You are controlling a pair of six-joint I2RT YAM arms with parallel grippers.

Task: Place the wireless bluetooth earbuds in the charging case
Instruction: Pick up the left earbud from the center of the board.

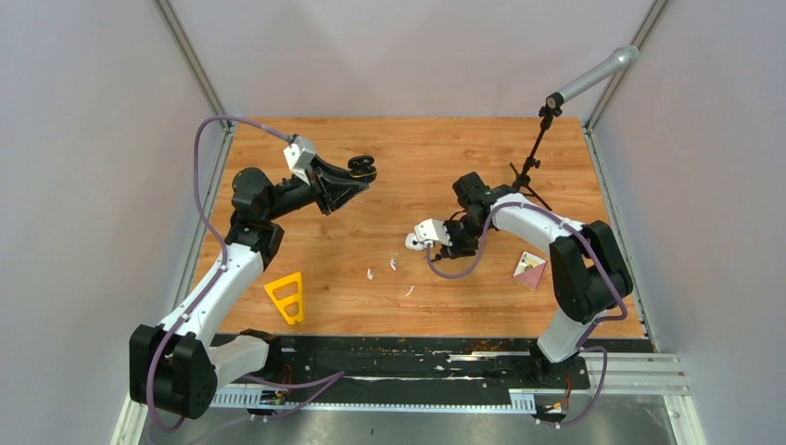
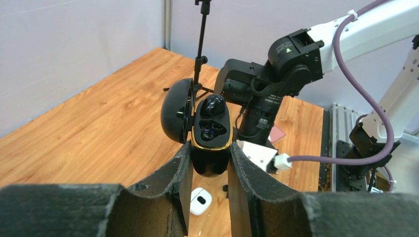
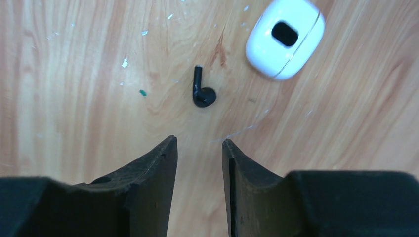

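Observation:
My left gripper is shut on the base of a black charging case, held up in the air with its lid swung open to the left. One black earbud sits in the case's upper socket; the lower socket shows empty. Low over the table, my right gripper is open with nothing between its fingers. A loose black earbud lies on the wood just ahead of its tips. A shut white case rests beyond that. Two white earbuds lie near the table's middle.
A yellow triangular piece lies at the front left. A small red and white card sits by the right arm, and a thin white sliver is near the front. A microphone stand rises at the back right.

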